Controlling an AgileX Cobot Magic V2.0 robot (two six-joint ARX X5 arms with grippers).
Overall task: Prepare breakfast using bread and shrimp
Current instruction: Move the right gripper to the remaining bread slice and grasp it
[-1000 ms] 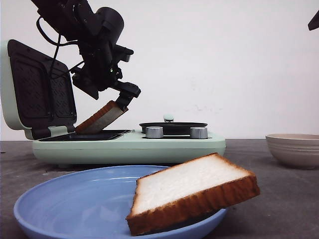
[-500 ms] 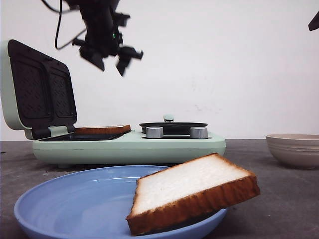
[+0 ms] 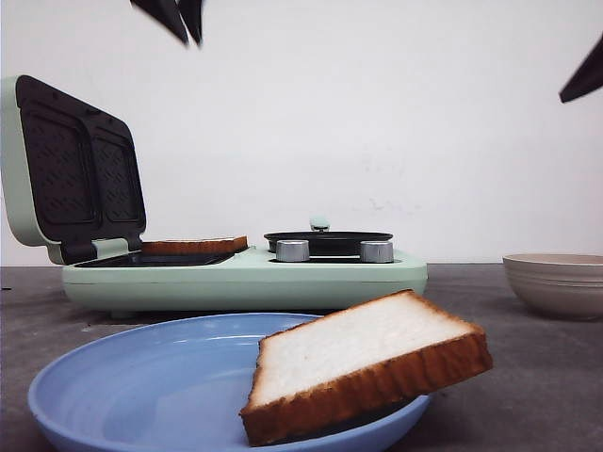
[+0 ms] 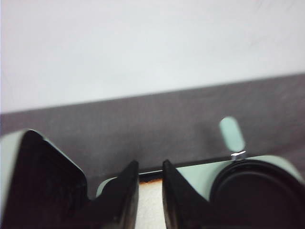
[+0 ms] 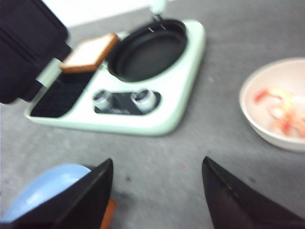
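Right hand (image 5: 157, 191): fingers spread wide, nothing between them, poised high over the tabletop (image 5: 200, 148). Left hand (image 3: 181, 17): raised above the sandwich maker (image 3: 245, 273), fingers nearly closed on nothing. 1 bread slice (image 3: 193, 246) lies flat on the maker's grill plate; the 2nd bread slice (image 3: 367, 363) leans on the rim of the blue plate (image 3: 141, 386). The shrimp (image 5: 281, 107), blurred, appear to lie in the beige bowl (image 5: 257, 121), on the right hand's outer side, so the right arm is nearer.

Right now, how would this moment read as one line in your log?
left gripper: raised, empty | bread: on sandwich maker | second slice: on blue plate | right gripper: open
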